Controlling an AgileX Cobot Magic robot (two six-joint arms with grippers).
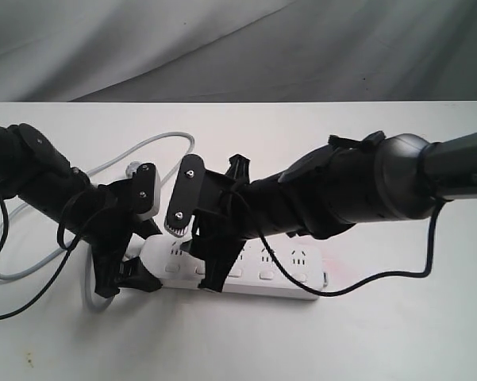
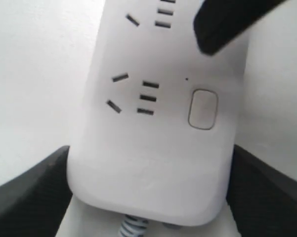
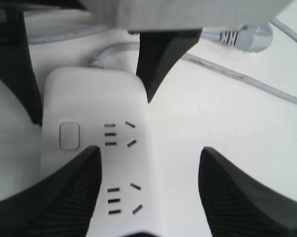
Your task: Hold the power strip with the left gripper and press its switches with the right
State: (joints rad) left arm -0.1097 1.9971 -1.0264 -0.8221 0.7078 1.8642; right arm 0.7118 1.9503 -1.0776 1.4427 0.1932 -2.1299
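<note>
The white power strip [image 1: 278, 274] lies flat on the table, with its grey cord [image 1: 143, 147] looping away to the back left. My left gripper [image 1: 141, 244] is shut on the strip's cord end. In the left wrist view its two black fingers [image 2: 32, 195] press the strip's [image 2: 153, 148] sides, and the end switch [image 2: 202, 108] shows bare. My right gripper [image 1: 193, 258] hangs open over the strip just beside it. One right finger [image 3: 59, 197] sits above the row of switches [image 1: 266, 275] and hides the second one. The other finger [image 3: 247, 197] is over bare table. Whether it touches, I cannot tell.
The cord's plug [image 3: 252, 37] lies on the table behind the strip. Black arm cables [image 1: 381, 278] hang over the strip's right end and trail off at the left. The white table's far edge [image 1: 238, 103] meets a grey backdrop.
</note>
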